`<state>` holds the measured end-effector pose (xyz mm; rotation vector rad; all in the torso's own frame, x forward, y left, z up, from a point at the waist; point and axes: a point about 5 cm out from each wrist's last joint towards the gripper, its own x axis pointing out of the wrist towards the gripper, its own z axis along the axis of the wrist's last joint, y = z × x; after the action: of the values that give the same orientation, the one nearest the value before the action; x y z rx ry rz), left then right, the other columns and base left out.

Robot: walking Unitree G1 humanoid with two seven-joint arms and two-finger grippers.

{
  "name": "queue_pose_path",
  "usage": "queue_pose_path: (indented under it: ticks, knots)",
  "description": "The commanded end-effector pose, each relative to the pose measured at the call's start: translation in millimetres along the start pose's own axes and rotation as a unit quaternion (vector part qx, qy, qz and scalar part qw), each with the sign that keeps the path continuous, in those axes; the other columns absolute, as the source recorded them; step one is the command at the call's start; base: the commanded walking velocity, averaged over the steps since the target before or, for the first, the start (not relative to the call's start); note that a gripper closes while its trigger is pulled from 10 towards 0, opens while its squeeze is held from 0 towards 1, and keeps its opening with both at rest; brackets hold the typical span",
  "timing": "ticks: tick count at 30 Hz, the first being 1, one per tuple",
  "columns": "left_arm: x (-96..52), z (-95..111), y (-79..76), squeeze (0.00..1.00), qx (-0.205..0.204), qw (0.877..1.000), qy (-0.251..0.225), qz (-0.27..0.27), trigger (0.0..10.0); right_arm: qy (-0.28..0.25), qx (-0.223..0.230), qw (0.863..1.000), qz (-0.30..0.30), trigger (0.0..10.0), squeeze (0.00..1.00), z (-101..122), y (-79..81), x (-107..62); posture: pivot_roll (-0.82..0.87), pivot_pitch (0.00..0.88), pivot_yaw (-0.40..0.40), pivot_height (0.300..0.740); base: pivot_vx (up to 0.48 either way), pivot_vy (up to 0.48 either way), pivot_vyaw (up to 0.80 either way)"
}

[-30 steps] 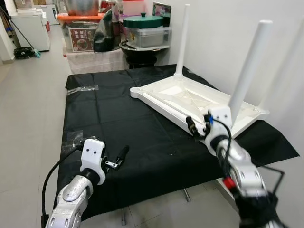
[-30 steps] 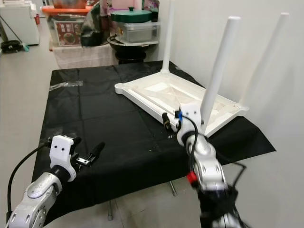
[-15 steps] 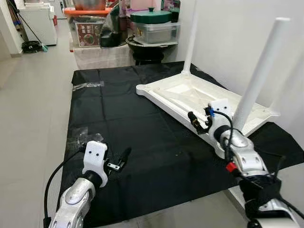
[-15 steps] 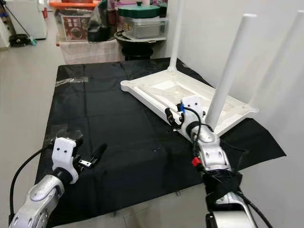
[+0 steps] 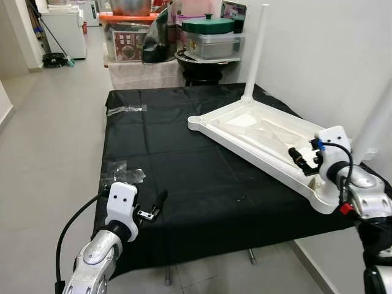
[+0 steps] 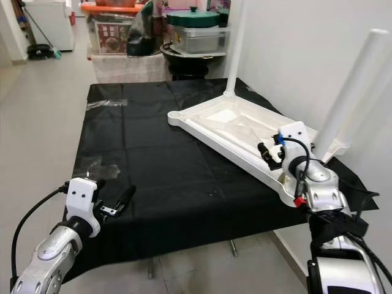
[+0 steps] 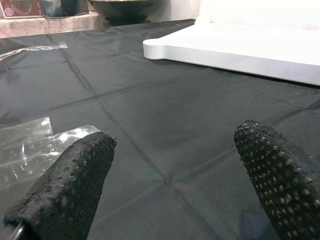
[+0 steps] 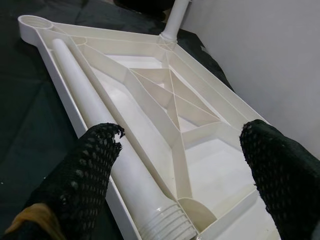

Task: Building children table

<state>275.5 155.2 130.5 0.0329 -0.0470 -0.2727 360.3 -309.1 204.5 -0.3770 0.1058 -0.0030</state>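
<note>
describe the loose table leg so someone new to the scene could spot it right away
Start at the black cloth and find the white upside-down tabletop on its right side. The loose leg lies flat inside it along the rim facing the cloth, threaded end toward the open right gripper. Unlike the upright legs, it lies down, unattached.

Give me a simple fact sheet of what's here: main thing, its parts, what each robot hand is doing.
Main thing: white table top upside down on a black cloth
Fitted legs: far leg; two near legs
Loose leg: lies inside the top, threaded end toward the camera
Right gripper: open, above the loose leg
Left gripper: open, above bare cloth
Clutter: clear plastic wrap
</note>
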Motion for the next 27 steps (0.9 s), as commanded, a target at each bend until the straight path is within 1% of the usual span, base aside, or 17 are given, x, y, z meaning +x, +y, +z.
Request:
queue_pose_path:
  ticks: [1, 5, 6, 9, 11, 13, 14, 15, 18, 19, 22, 26, 27]
  knots:
    - [-0.6, -2, 1.7, 0.00, 0.004, 1.000, 0.007, 0.000, 10.0, -0.008, -0.009, 1.000, -0.019, 10.0, 0.00, 2, -18.9, -5.2, 0.07, 0.000, -0.051, 0.740, 0.000, 0.000, 0.00]
    - [-0.8, -2, 2.3, 0.00, 0.005, 1.000, 0.007, 0.000, 10.0, -0.008, -0.020, 1.000, -0.020, 10.0, 0.00, 2, -24.2, -6.3, 0.07, 0.000, -0.052, 0.740, 0.000, 0.000, 0.00]
    - [-1.8, -2, 3.6, 0.00, 0.006, 1.000, 0.008, 0.002, 10.0, -0.008, -0.022, 0.999, -0.026, 10.0, 0.00, 2, -29.3, -6.5, 0.07, 0.000, -0.054, 0.740, 0.000, 0.000, 0.00]
    - [-2.7, -2, 3.5, 0.00, 0.007, 1.000, 0.009, 0.002, 10.0, -0.030, -0.023, 0.999, -0.007, 10.0, 0.00, 7, -24.5, -4.3, 0.07, 0.000, -0.055, 0.740, 0.000, 0.000, 0.00]
    - [-2.7, -3, 3.0, 0.00, 0.007, 1.000, 0.010, 0.002, 10.0, -0.036, -0.027, 0.999, 0.002, 10.0, 0.00, 9, -21.7, -3.5, 0.07, 0.000, -0.055, 0.740, 0.000, 0.000, 0.00]
    - [-2.4, -3, 1.6, 0.00, 0.006, 1.000, 0.010, 0.000, 10.0, -0.023, -0.055, 0.998, 0.011, 10.0, 0.00, 2, -18.2, -3.2, 0.07, 0.000, -0.055, 0.740, 0.000, 0.000, 0.00]
    - [-2.4, -3, 1.6, 0.00, 0.006, 1.000, 0.010, 0.000, 10.0, -0.023, -0.055, 0.998, 0.011, 10.0, 0.00, 2, -18.2, -3.2, 0.07, 0.000, -0.055, 0.740, 0.000, 0.000, 0.00]
    - [-2.3, -2, 1.7, 0.00, 0.007, 1.000, 0.010, 0.000, 10.0, -0.012, -0.063, 0.998, 0.002, 10.0, 0.00, -2, -20.8, -4.7, 0.08, 0.000, -0.056, 0.740, 0.000, 0.000, 0.00]
    - [-2.7, -2, 3.5, 0.00, 0.008, 1.000, 0.011, 0.002, 10.0, 0.004, -0.068, 0.998, -0.009, 10.0, 0.00, -11, -26.4, -9.2, 0.07, 0.000, -0.052, 0.740, 0.000, 0.000, 0.00]
    - [-2.7, -2, 3.5, 0.00, 0.008, 1.000, 0.011, 0.002, 10.0, 0.004, -0.068, 0.998, -0.009, 10.0, 0.00, -11, -26.4, -9.2, 0.07, 0.000, -0.052, 0.740, 0.000, 0.000, 0.00]
    - [-3.1, -4, 5.1, 0.00, 0.010, 1.000, 0.015, 0.002, 10.0, 0.017, -0.071, 0.997, -0.009, 10.0, 0.00, -25, -32.6, -17.2, 0.06, 0.000, -0.042, 0.740, 0.000, 0.000, 0.00]
    - [-1.5, -4, 2.8, 0.00, 0.010, 1.000, 0.016, -0.003, 10.0, 0.026, -0.079, 0.996, -0.012, 10.0, 0.00, -32, -36.5, -22.0, 0.06, 0.000, -0.036, 0.740, 0.000, 0.000, 0.00]
    - [-0.4, -4, 2.4, 0.00, 0.010, 1.000, 0.016, -0.005, 10.0, 0.033, -0.083, 0.996, -0.020, 10.0, 0.00, -35, -41.2, -25.6, 0.05, 0.000, -0.030, 0.740, 0.000, 0.000, 0.00]
